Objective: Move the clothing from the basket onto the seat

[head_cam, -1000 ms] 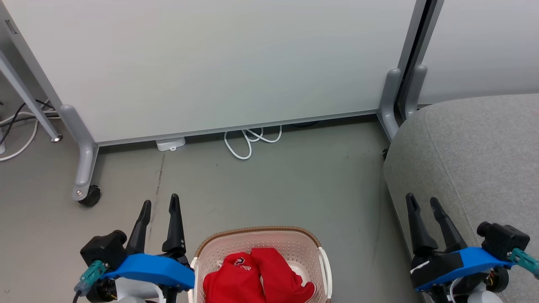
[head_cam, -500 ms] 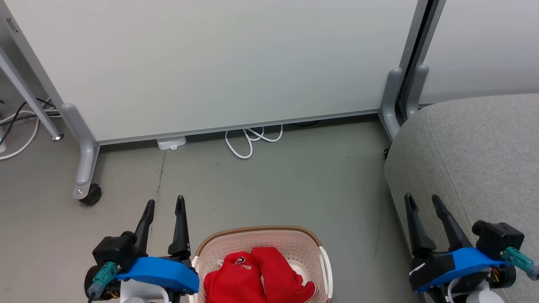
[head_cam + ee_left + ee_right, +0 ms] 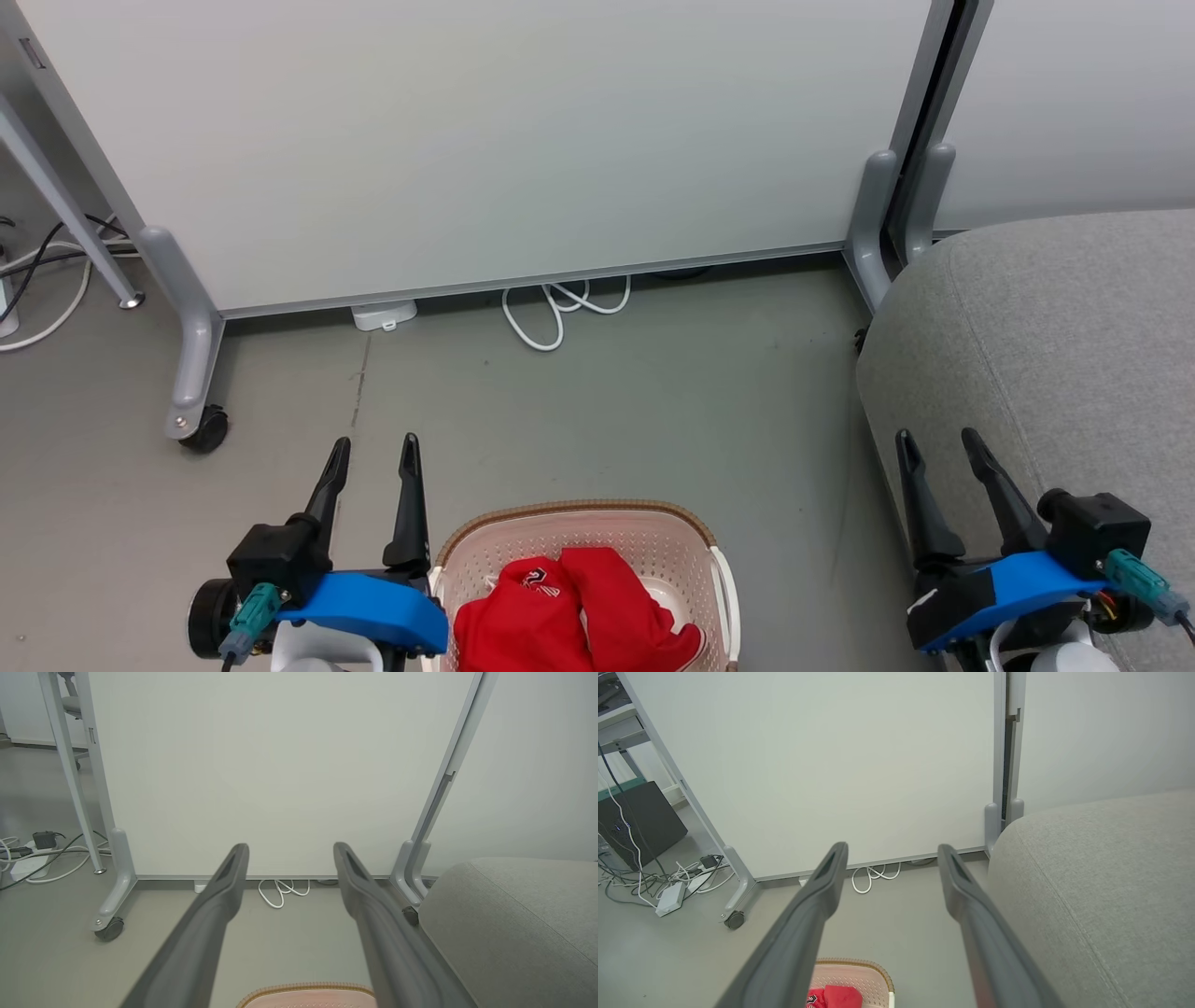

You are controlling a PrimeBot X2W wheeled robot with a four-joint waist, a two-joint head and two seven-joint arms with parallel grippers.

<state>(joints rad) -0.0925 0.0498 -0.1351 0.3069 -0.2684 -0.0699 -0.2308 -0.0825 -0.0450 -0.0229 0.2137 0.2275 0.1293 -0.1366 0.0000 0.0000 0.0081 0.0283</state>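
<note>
You've got the grey seat at right, w/ the basket on the floor btwn your arms, apart from it. Red clothing lies bunched inside the basket, logo up. Left gripper sits just beside the basket, jaws spread, empty; right gripper over the seat's edge, spread & empty too.

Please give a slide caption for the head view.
Red clothing lies in the basket between the open left gripper and open right gripper; seat at right.
</note>
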